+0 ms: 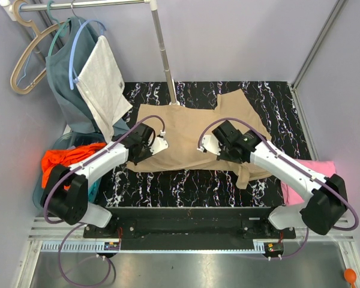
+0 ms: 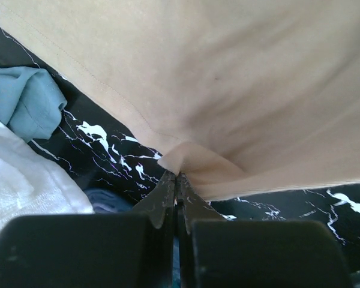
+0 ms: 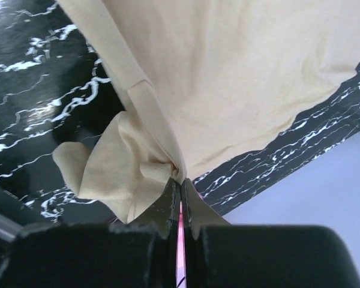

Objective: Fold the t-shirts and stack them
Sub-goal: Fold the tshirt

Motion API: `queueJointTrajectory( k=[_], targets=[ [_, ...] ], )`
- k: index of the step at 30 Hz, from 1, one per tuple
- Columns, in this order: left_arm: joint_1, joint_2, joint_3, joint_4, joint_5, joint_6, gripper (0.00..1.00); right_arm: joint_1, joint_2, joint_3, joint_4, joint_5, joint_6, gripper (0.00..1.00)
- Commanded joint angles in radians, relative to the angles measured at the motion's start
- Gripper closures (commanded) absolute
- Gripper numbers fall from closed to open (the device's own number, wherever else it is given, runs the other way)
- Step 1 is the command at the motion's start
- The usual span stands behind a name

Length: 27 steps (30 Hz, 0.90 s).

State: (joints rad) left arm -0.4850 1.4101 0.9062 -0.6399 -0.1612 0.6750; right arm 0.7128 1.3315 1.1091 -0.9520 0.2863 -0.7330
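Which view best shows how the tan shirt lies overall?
Top external: it shows nearly the whole tan shirt spread on the table. The left wrist view shows only part of it, with an edge pinched in the left claw; the right wrist view shows only part of it, with bunched cloth at the right claw.

The tan short-sleeved t-shirt [image 1: 186,129] is soft, matt cloth. The black, white-veined tabletop [image 1: 186,186] looks smooth and glossy. At upper left, the pale grey hanging towel [image 1: 102,78] looks rough-woven and the silver rail [image 1: 84,5] is shiny metal.
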Motion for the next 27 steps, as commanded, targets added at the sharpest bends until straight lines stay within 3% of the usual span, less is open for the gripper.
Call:
queueJointTrajectory(
  k=[1, 17, 27],
  targets=[
    [0.02, 0.038, 0.059, 0.06, -0.049, 0.006, 1.0, -0.055, 0.061, 0.075, -0.011, 0.028, -0.115, 1.0],
    [0.071, 0.256, 0.183, 0.141, -0.1, 0.031, 1.0, -0.156, 0.287, 0.216, 0.024, 0.007, -0.258, 1.0],
    [0.075, 0.336, 0.27, 0.178, -0.129, 0.04, 1.0, -0.174, 0.334, 0.23, 0.029, 0.005, -0.279, 1.0]
  ],
)
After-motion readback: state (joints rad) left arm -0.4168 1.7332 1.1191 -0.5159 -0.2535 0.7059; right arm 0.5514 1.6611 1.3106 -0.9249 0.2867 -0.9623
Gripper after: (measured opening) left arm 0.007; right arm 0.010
